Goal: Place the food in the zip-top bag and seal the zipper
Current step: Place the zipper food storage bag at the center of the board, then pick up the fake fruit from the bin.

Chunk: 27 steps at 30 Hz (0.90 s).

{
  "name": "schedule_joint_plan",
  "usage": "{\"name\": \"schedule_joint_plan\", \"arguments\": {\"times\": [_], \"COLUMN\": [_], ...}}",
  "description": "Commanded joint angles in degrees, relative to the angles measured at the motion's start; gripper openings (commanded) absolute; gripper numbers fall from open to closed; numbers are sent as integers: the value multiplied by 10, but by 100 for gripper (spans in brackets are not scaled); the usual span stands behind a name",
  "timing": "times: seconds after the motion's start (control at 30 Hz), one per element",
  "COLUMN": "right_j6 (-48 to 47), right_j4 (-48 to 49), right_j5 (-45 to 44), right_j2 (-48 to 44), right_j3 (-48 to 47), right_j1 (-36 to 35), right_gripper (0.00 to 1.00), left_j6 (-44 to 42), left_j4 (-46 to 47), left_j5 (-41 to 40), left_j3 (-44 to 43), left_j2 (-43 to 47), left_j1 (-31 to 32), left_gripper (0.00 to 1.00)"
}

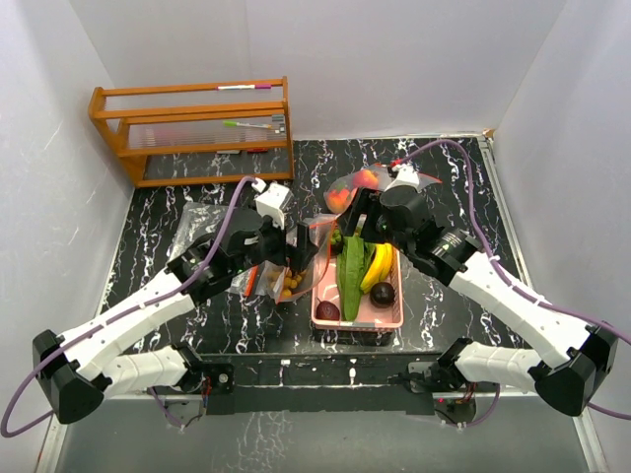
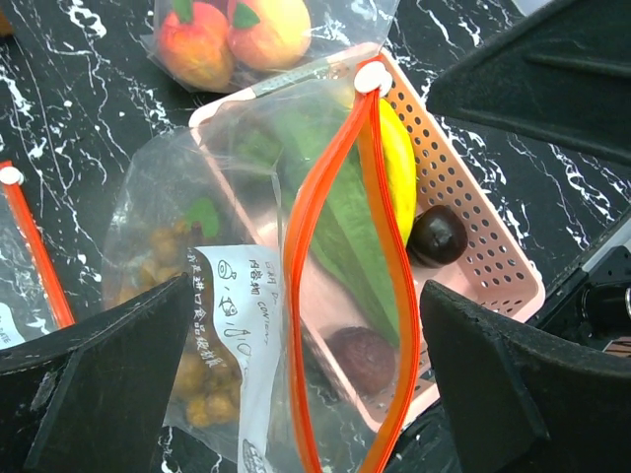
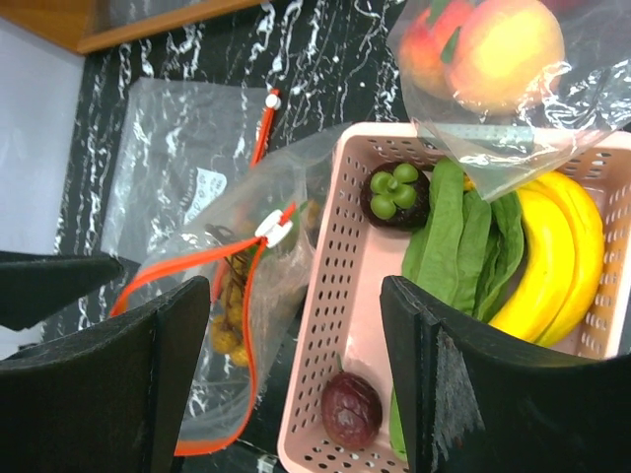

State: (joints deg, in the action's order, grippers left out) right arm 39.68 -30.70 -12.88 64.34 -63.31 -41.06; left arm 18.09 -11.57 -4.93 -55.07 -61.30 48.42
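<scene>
Well left of and behind the pink basket (image 3: 345,258) a wooden rack (image 1: 192,128) is seen, and nearer it an empty bag (image 3: 187,148) is laid flat. Against the basket's left wall the zip-top bag (image 2: 197,246) is found open-mouthed, the longan (image 2: 192,379) inside it. The bag is straddled by the left gripper (image 2: 306,335), its jaws spread wide with nothing clamped. Bananas (image 3: 552,256), a green vegetable (image 3: 454,236) and dark purple fruits (image 3: 352,409) are kept in the basket, under the right gripper (image 3: 296,315), whose jaws are also spread wide and empty. Behind the basket a bag of peaches (image 3: 493,49) is laid.

Black tabletop (image 1: 158,212) veined with white marbling. At centre frame, a pale pink perforated plastic basket (image 3: 345,296), yellow bananas (image 3: 552,246), a green leafy vegetable (image 3: 449,236) and dark purple round fruits (image 3: 352,409), one capped green. The clear zip-top bag (image 2: 237,197) has an orange-red zipper strip (image 2: 402,266) and a white printed label; tan longans (image 2: 192,379) show through. At upper left, an orange-brown wooden rack (image 1: 192,123).
</scene>
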Motion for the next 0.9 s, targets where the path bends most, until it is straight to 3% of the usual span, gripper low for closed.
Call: {"name": "schedule_joint_plan", "arguments": {"times": [0.0, 0.23, 0.47, 0.67, 0.87], "right_j6": [24, 31, 72, 120, 90], "right_j4": [69, 79, 135, 187, 135], "right_j5": [-23, -20, 123, 182, 187], "right_j2": [-22, 13, 40, 37, 38], "right_j3": [-6, -19, 14, 39, 22], "right_j1": [6, 26, 108, 146, 147], "right_gripper": [72, 68, 64, 60, 55], "left_j6": [-28, -73, -86, -89, -88], "left_j4": [6, -16, -18, -22, -20], "left_j5": [-4, -41, -65, -77, -77], "left_j3": [-24, -79, -79, -72, -65], "left_j2": [40, 32, 42, 51, 52], "left_j1": [-3, -3, -3, -3, -3], "left_gripper": [97, 97, 97, 97, 97]}}
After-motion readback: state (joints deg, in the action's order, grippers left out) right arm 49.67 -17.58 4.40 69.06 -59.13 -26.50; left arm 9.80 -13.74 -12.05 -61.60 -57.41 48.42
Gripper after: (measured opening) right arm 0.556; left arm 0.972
